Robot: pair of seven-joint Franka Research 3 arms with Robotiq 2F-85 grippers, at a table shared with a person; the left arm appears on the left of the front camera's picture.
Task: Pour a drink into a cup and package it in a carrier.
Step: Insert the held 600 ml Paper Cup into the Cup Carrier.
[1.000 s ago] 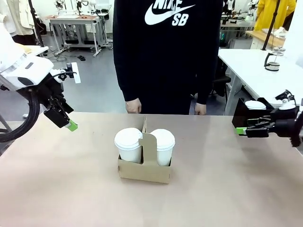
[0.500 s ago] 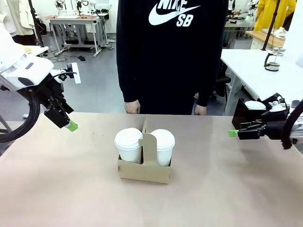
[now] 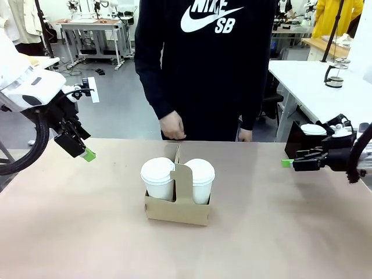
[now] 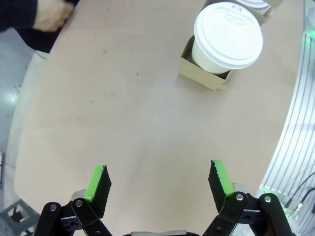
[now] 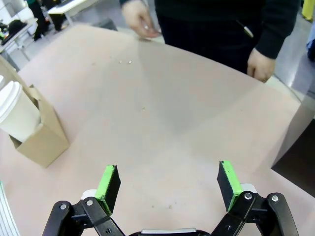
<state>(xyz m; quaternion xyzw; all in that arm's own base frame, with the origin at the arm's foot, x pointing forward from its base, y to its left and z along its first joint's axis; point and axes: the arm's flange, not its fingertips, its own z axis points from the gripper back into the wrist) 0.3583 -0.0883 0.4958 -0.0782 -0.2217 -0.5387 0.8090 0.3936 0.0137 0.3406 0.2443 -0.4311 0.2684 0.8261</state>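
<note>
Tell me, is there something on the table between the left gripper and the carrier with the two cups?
Nothing visible does. Between the left gripper and the carrier lies bare table. The person's hand hangs at the far edge, off that path.

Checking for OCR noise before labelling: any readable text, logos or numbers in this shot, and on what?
"NIKE SB", white with a swoosh, on the chest of the person's black sweatshirt; the top of "NIKE" is cut by the frame edge.
No print readable on the two white lidded cups or on the brown carrier.
Embossed marks on the cup lid in the left wrist view: too faint to read.
</note>
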